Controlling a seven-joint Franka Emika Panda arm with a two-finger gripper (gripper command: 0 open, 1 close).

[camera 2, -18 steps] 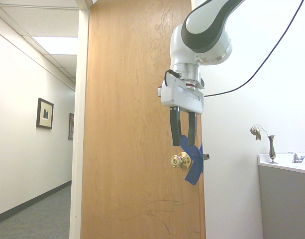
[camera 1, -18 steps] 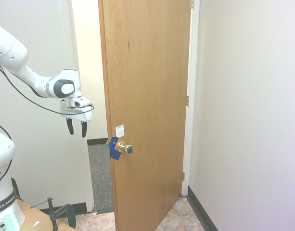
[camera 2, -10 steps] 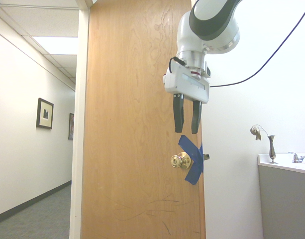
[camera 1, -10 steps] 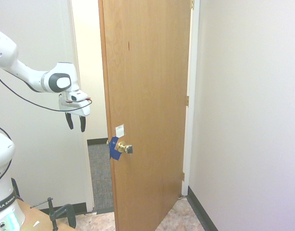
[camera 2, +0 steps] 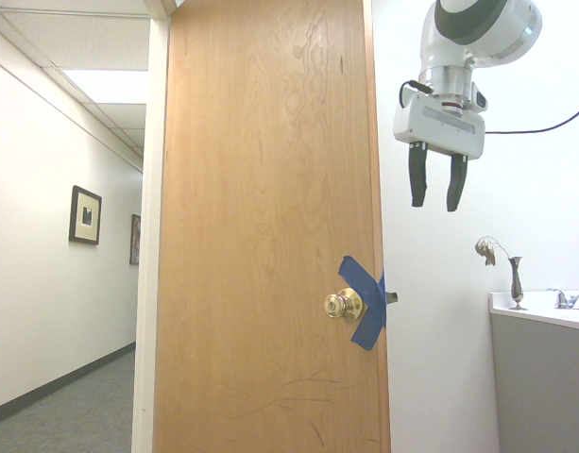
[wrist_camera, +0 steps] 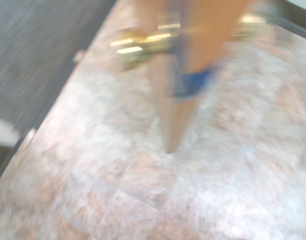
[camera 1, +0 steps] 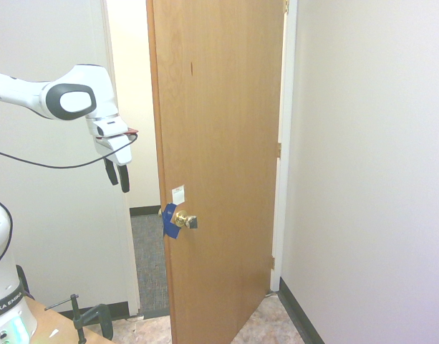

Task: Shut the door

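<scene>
The door [camera 1: 219,143] is a tall honey-brown wooden leaf standing partly open, with a brass knob [camera 1: 185,220], blue tape [camera 1: 169,219] at its latch edge and a small white sticker [camera 1: 178,194] above. From the other side, the door [camera 2: 261,236] shows its knob [camera 2: 341,305] and crossed tape [camera 2: 366,321]. My gripper [camera 1: 119,179] hangs in the air beside the door's free edge, above knob height and touching nothing. In the second exterior view the gripper [camera 2: 435,203] is open and empty. The wrist view is blurred, looking down the door edge [wrist_camera: 167,115] at the knobs [wrist_camera: 138,42].
The white door frame [camera 1: 283,179] and a plain wall [camera 1: 369,179] lie on the hinge side. Grey hallway carpet [camera 1: 147,258] shows through the gap. Framed pictures [camera 2: 85,215] hang on the hallway wall. A counter [camera 2: 539,321] with a small vase [camera 2: 514,283] stands at the right.
My gripper has risen from knob level and drawn away from the door's edge, still open. The door has not moved.
</scene>
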